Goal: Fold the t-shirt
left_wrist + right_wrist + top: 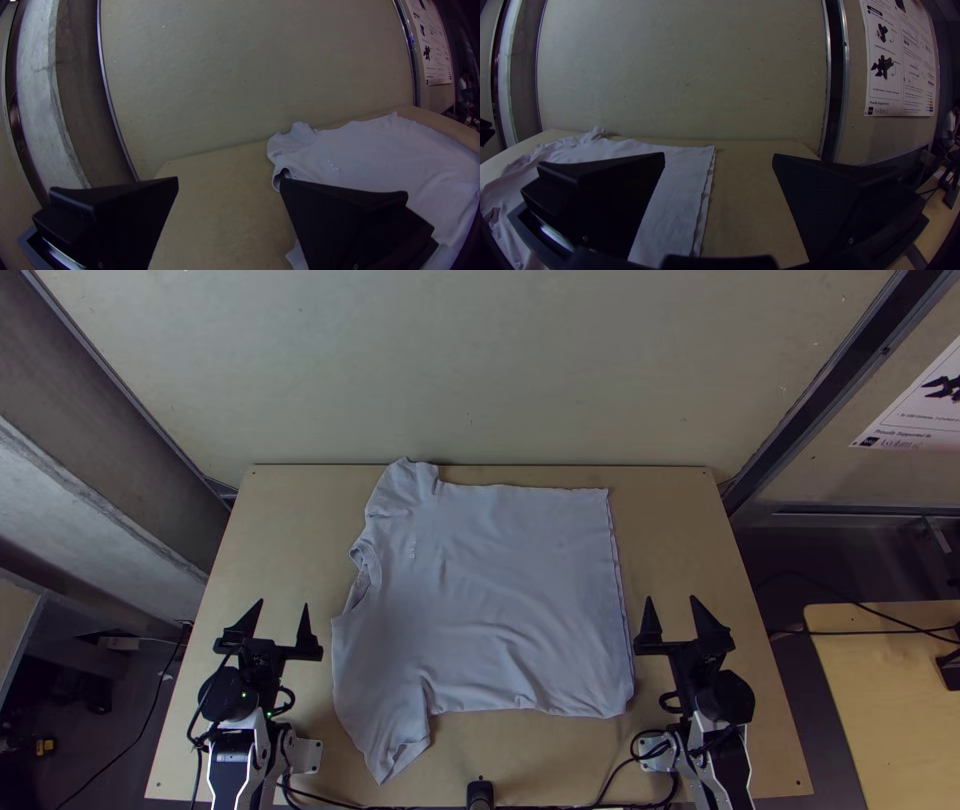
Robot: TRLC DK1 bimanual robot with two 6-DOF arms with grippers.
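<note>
Spread flat and unfolded, the pale t-shirt (500, 590) has its collar and sleeves toward the left and its hem toward the right, with small wrinkles. My left gripper (284, 615) stands open left of the shirt, touching nothing. On the shirt's right, my right gripper (671, 612) is also open and holds nothing. In the left wrist view, the left gripper (229, 182) has the collar side of the shirt (370, 155) beyond one finger. In the right wrist view, the right gripper (719, 156) is near the hem edge of the shirt (680, 200).
Bare wood of the table (290, 540) shows on both sides of the shirt. A wall rises behind the table's far edge. A small black object (480, 794) stands at the near edge, with cables running beside it. A second table (890, 700) is at the right.
</note>
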